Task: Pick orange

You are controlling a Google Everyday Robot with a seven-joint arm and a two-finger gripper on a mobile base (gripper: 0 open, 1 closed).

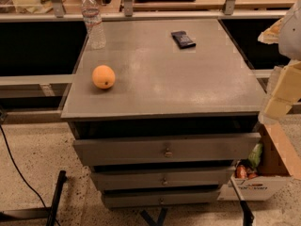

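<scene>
Cabinet (178,79) bears orange (103,76), bottle (94,22), packet (183,39); claw (281,91) at right.

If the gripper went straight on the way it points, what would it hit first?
Probably the cabinet top: the gripper hangs at the right edge of the cabinet, pointing down, though depth is unclear.

Elevated frontal view, gripper (280,94) at right

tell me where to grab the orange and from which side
Probably grip the orange across its widest middle, coming straight down from above: it is round and sits free near the cabinet top's left edge, apart from the water bottle. The gripper is at the right edge of view.
</scene>
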